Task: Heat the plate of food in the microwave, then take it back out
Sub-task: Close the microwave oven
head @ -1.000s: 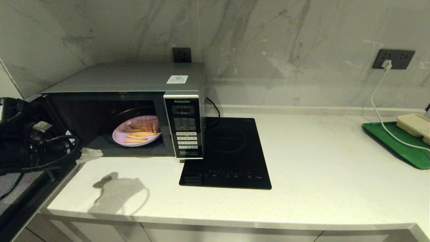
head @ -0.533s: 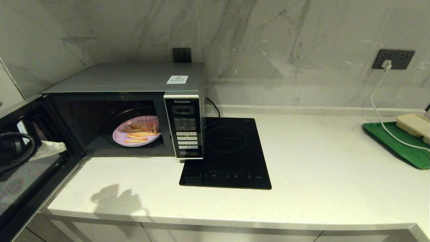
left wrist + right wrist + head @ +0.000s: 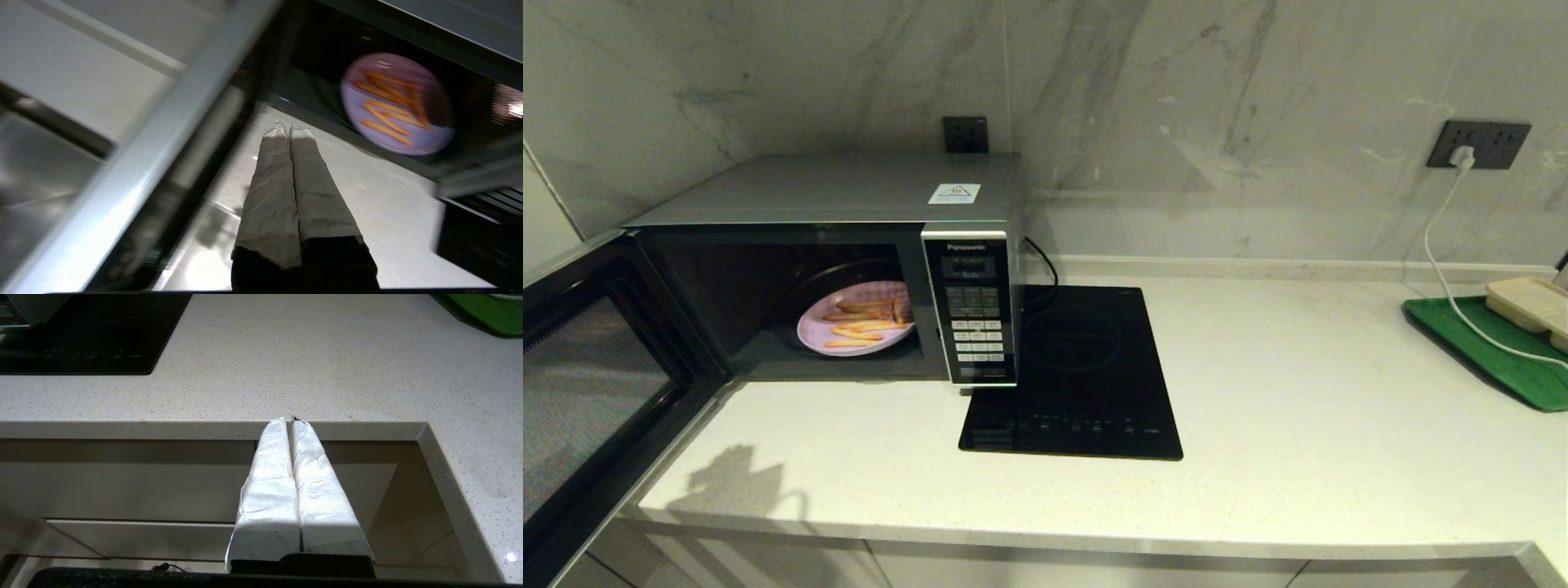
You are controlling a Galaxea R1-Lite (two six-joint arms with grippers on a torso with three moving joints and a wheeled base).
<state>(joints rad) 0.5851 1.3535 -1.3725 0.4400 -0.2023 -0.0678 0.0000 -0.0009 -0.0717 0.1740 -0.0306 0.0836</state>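
- One plate of food (image 3: pixel 856 319) is sitting inside the microwave (image 3: pixel 849 245), whose door (image 3: pixel 600 384) is hanging wide open.
- Left claw (image 3: pixel 289 130) is hovering clenched and empty over the table (image 3: pixel 1258 408), plate ahead of it.
- Right claw (image 3: pixel 289 422) is resting clenched at the table's front edge.

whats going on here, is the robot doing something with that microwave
The microwave stands with its door swung wide open, and the plate of food sits inside on the turntable. Neither gripper holds anything. The left gripper is shut, near the open door over the counter. The right gripper, also shut, hangs parked at the counter's front edge. Whether the food has been heated cannot be told.
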